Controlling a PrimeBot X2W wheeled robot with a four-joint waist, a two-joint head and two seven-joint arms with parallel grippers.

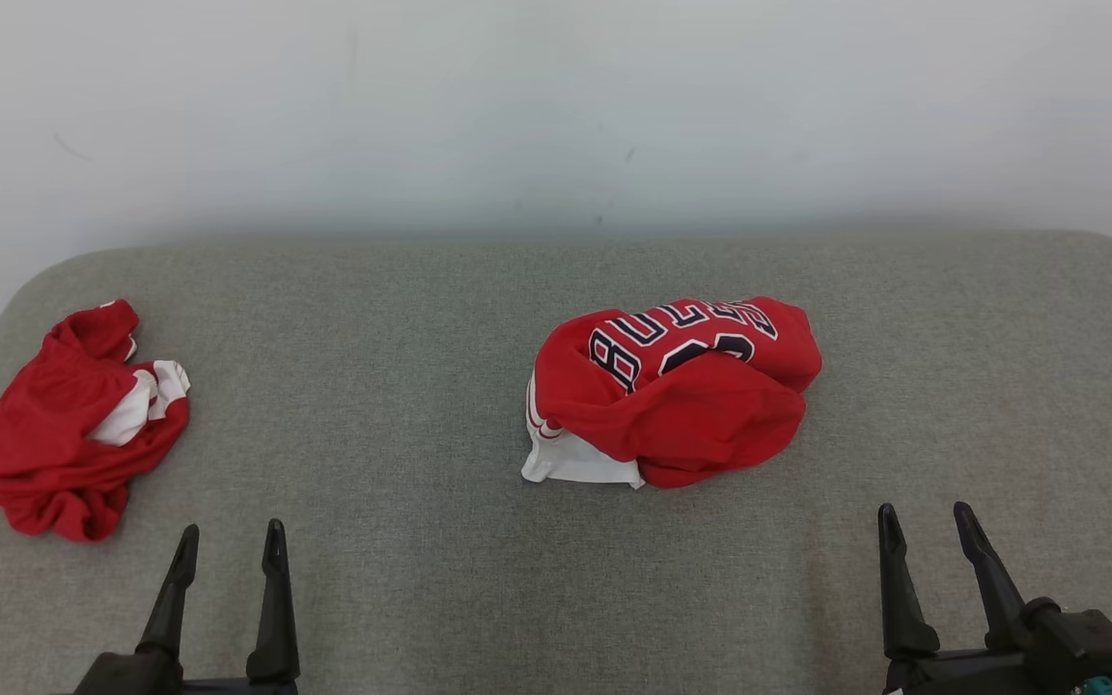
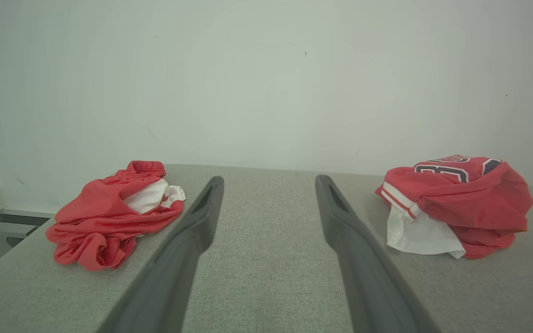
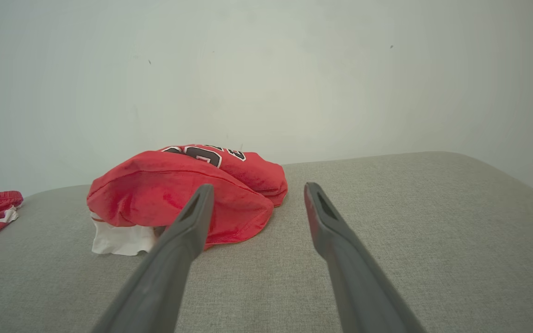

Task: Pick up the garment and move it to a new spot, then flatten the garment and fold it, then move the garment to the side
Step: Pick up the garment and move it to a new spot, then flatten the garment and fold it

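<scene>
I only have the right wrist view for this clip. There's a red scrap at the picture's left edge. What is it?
Observer: It's a second crumpled red and white garment, lying near the left end of the grey surface, well apart from the jersey.
Operator: Where's the left arm?
Observer: The left gripper is raised at the near edge with its jaws open, aimed at the bare stretch between the two heaps and touching neither.
</scene>
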